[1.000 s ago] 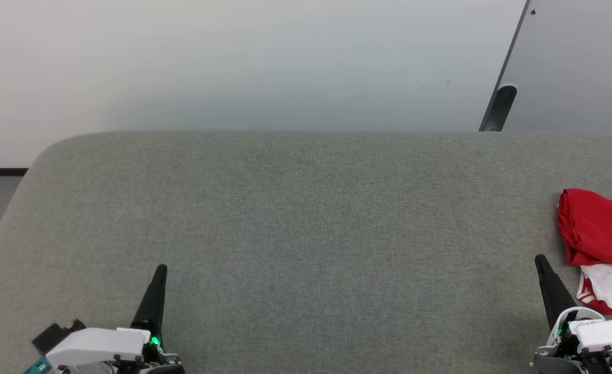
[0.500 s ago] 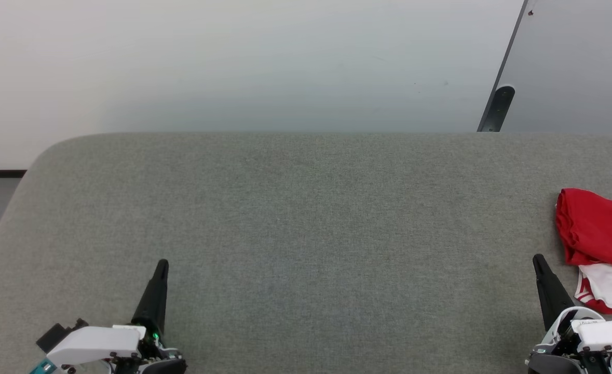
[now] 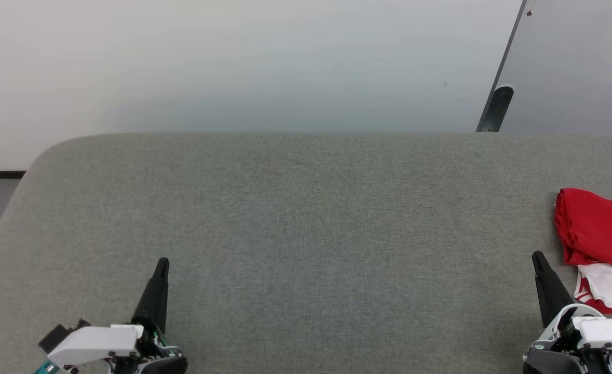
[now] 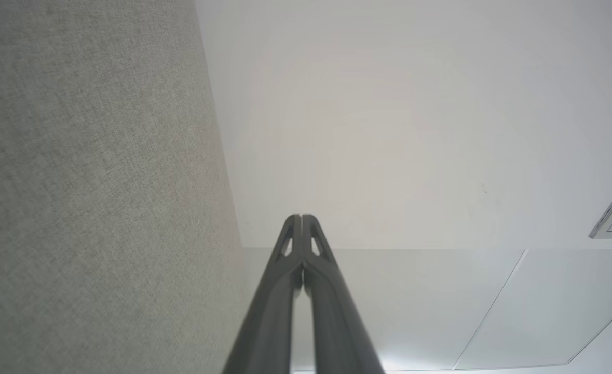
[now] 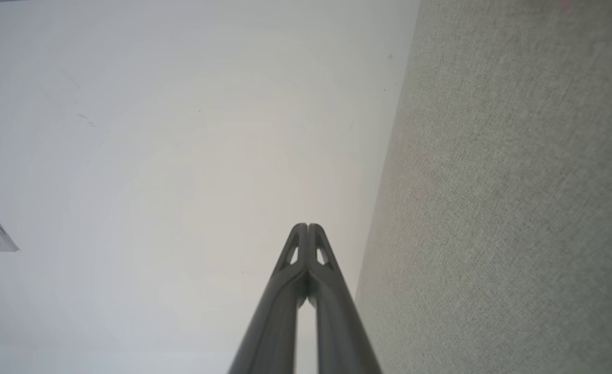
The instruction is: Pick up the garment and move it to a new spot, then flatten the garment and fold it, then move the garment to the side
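Presently both sets of jaws are pressed fully together with nothing between them. The left jaws are held well above the near part of the grey fabric-covered desk [image 3: 306, 218], their dark fingers [image 3: 152, 300] pointing away from the robot. In the left wrist view the two fingers [image 4: 277, 311] meet at the tips, with only a thin slit lower down; the desk fabric [image 4: 77, 182] runs along one side of them and a pale wall [image 4: 389, 130] lies ahead.

The right jaws are closed the same way. Their fingers [image 3: 551, 291] point forward over the desk, and the right wrist view shows the fingertips [image 5: 337, 322] touching, with desk fabric [image 5: 518, 208] on one side and the pale wall [image 5: 155, 156] on the other.

The garment [image 3: 596, 228] lies on the desk just beside the right jaws, on their outer side, well apart from the left jaws. It is a neatly folded bundle. The red body reaches from beside the fingertips to a little beyond them, and a white part with red striped trim lies nearer, below and to the side of the right fingers. Cloth and finger do not touch. The edge of the head view cuts off the garment's outer part.

Far beyond the right jaws, past the desk's back edge, a grey dark-edged panel [image 3: 570, 62] leans with a dark bracket [image 3: 498, 109] at its foot.
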Available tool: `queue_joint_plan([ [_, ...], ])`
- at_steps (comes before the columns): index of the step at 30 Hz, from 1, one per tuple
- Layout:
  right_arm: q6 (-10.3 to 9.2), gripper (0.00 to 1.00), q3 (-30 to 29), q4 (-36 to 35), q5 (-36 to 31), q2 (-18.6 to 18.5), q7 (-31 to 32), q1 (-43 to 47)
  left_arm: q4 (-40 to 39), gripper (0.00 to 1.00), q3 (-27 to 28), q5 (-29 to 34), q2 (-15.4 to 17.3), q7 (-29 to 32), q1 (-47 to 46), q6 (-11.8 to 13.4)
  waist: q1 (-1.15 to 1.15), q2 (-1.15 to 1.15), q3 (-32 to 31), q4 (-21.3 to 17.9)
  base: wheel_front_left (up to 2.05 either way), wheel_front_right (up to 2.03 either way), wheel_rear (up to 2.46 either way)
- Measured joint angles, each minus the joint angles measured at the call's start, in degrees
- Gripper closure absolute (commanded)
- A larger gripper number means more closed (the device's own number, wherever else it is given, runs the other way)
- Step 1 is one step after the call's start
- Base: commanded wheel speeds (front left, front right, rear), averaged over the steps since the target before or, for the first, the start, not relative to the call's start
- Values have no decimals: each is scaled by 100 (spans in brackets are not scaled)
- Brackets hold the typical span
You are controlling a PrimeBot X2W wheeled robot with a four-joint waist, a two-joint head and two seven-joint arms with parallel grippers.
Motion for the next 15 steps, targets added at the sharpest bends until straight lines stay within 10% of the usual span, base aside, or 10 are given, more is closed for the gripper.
queue_joint_plan([
  [15, 0, 100, 0, 0, 0, 1, 0, 0, 0, 100, 7, 0, -2, 10, -1, 0, 0, 0, 0, 0, 0, 0, 0],
])
